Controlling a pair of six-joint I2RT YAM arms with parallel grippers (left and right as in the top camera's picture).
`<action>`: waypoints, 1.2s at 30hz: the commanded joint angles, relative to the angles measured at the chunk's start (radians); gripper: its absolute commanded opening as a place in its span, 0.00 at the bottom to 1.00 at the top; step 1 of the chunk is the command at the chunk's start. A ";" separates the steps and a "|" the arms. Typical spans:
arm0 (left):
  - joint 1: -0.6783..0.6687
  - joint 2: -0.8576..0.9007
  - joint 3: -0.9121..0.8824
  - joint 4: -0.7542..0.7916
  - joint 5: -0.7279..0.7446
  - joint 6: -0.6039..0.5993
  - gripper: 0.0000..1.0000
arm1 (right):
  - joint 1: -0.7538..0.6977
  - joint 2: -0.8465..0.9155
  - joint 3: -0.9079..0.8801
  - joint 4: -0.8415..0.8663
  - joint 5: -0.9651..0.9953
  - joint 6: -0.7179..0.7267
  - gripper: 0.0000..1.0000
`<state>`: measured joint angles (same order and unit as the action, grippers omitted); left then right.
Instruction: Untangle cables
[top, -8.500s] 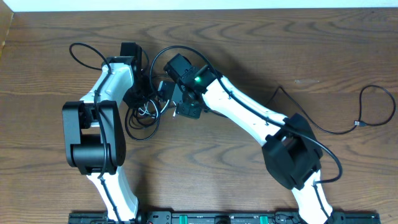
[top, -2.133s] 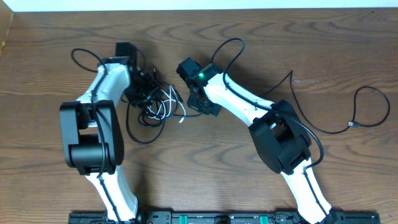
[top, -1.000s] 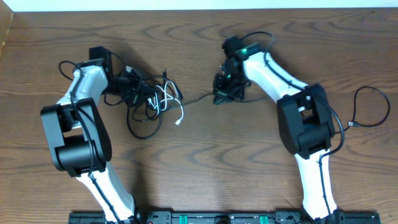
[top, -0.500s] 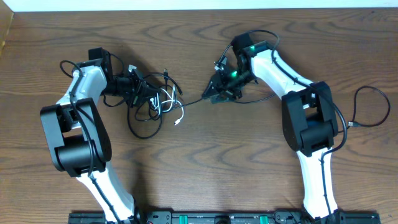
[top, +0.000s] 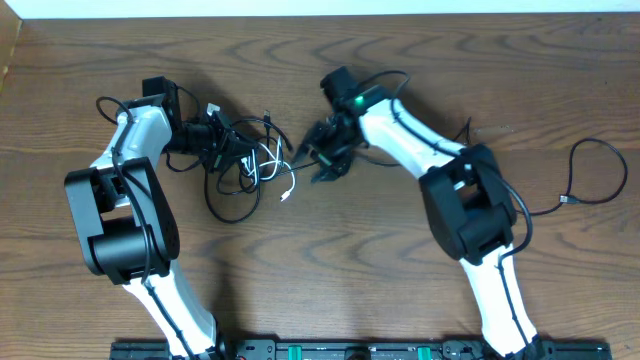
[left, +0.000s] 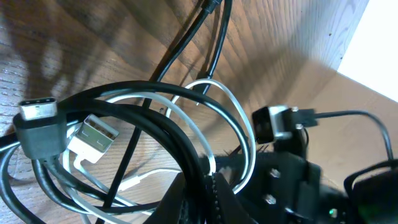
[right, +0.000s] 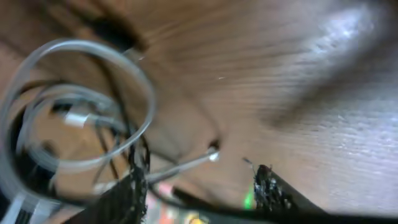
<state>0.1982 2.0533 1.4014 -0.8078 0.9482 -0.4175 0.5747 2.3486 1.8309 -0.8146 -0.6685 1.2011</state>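
Item, left gripper (left: 198, 194): fingers together, clamped on black strands of the cables (top: 243, 160). A black plug and a white flat plug sit just beside the grip in the wrist view. Item, right gripper (right: 199, 186): fingers (right: 132, 190) apart and holding nothing. A thin strand tip (right: 194, 160) lies loose in the gap, and the white cable (top: 274, 163) loops beyond at 10 o'clock of that view. Item, tangle: it lies at 10 o'clock of the table (top: 350, 270), between the two grippers, with the left one at its 9 o'clock side and the right one near its 3 o'clock side. Item, progress, my judgement: one black cable (top: 590, 142) lies looped at the table's 3 o'clock edge but still runs back under the right arm toward the knot, so I don't count it as done. The white cable is fanned out toward 4 o'clock of the knot but is still threaded through black loops. The several black cords stay crossed over one another. That puts most of the job ahead. Item, change: half a second ago the right gripper stood further toward 3 o'clock with a black strand drawn taut from the knot. Now it has come back close to the knot, its fingers are still apart, and that strand has gone slack. The left arm (top: 135, 140) and the loop at the 3 o'clock edge have not shifted.
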 joint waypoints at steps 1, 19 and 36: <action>-0.001 -0.023 -0.003 -0.006 0.020 0.017 0.08 | 0.054 0.010 -0.005 0.014 0.277 0.354 0.54; -0.001 -0.023 -0.003 0.003 -0.185 -0.032 0.08 | -0.002 -0.141 -0.005 -0.027 0.383 -0.231 0.01; 0.013 -0.023 -0.003 0.002 -0.288 -0.029 0.08 | -0.039 -0.502 -0.005 -0.041 0.389 -0.642 0.01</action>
<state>0.1890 2.0384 1.4014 -0.8078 0.7578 -0.4480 0.5659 1.9411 1.8210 -0.8494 -0.3000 0.6685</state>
